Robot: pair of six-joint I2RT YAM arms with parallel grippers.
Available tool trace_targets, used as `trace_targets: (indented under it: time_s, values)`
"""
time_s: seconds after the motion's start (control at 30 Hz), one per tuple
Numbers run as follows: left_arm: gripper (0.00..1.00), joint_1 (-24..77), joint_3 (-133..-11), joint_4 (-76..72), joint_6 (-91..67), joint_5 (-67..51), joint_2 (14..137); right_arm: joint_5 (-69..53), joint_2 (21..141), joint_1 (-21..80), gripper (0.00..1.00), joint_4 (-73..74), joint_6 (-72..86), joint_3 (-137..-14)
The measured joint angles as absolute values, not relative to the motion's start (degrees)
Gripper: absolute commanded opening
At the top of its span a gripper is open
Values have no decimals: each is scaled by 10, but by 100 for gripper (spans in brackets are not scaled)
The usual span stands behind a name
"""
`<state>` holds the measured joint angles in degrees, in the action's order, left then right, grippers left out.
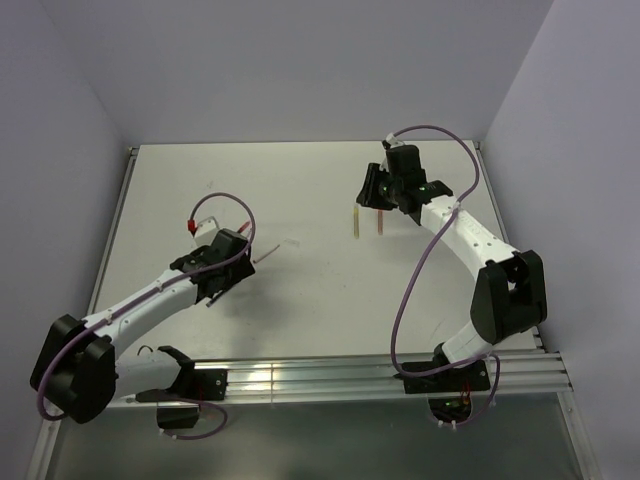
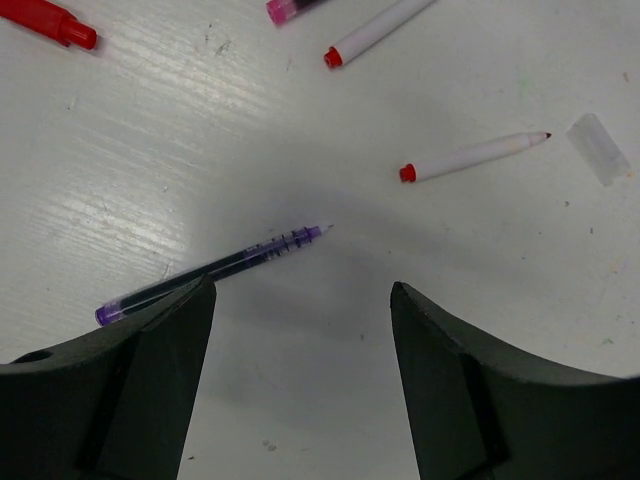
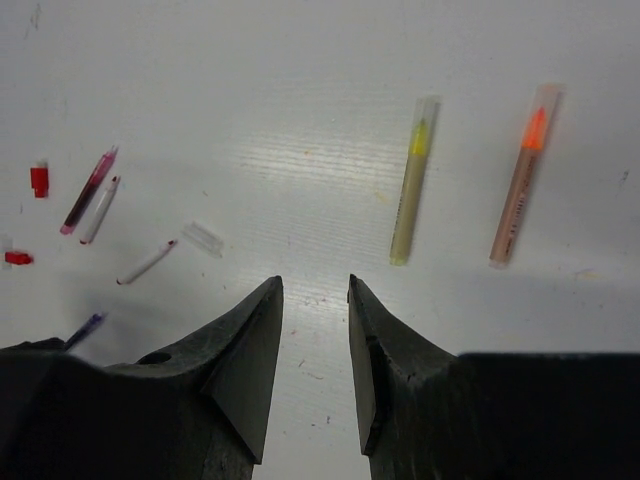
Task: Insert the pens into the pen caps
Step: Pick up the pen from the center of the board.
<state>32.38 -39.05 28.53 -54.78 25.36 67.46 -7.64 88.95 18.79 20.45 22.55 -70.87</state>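
My left gripper (image 2: 302,292) fills the bottom of the wrist frame, jaws spread wide and empty. The purple pen (image 2: 215,268) lies slantwise just beyond them, its tail in view above the lower-left finger. I'd rotate to square the jaws across that barrel, then drop straight and pinch mid-barrel, leaving the tip clear for capping. Further out, right of centre, a red-ended white pen (image 2: 470,158) points toward the clear cap (image 2: 598,148) at the right edge. My right gripper (image 3: 313,281) is partly open, holding nothing. The yellow pen (image 3: 411,185) and orange pen (image 3: 518,180) lie beyond it, upper right.

left claw (image 2: 302,290) spread wide | right claw (image 3: 313,285) narrowly parted, empty
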Motion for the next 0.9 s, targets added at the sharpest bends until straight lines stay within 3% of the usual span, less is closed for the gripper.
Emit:
trace_targets:
  time_s: [0.9]
  values:
    - [70, 274, -378, 234, -507, 225, 774, -89, 884, 189, 40, 201, 229, -708]
